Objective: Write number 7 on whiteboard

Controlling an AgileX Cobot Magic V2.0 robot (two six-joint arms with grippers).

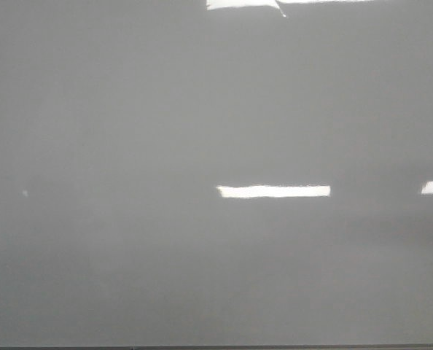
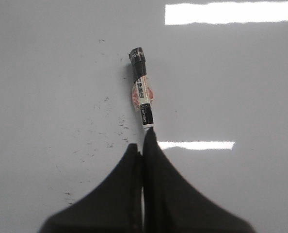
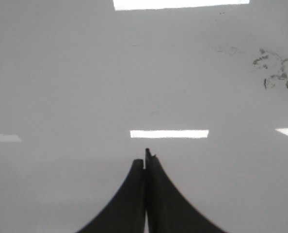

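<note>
Grey-white and glossy, the whiteboard [image 1: 129, 109] fills your whole front view, with only a thin dark edge along the bottom of the frame. You can see a tiny pale speck at the left, a bright glare bar [image 1: 273, 191] just right of centre, a shorter one at the right edge, and another glare patch at the top — no arm and no drawn figure show here.

In your left wrist view, the left gripper [image 2: 144, 145] sits at lower centre with its black fingers [image 2: 120, 189] pressed together in front of the white end of a marker [image 2: 143, 92]. The marker runs up toward the top centre of the frame, its black cap farthest from the fingers, a black-and-white label with a round reddish patch behind it at mid-barrel. Faint dark specks dot the board to the left of it.

In your right wrist view, the right gripper [image 3: 145, 162] is at lower centre, fingers closed against each other and holding nothing visible. Dark smudges [image 3: 272, 70] mark the board at upper right — you cannot read them as a 7.
</note>
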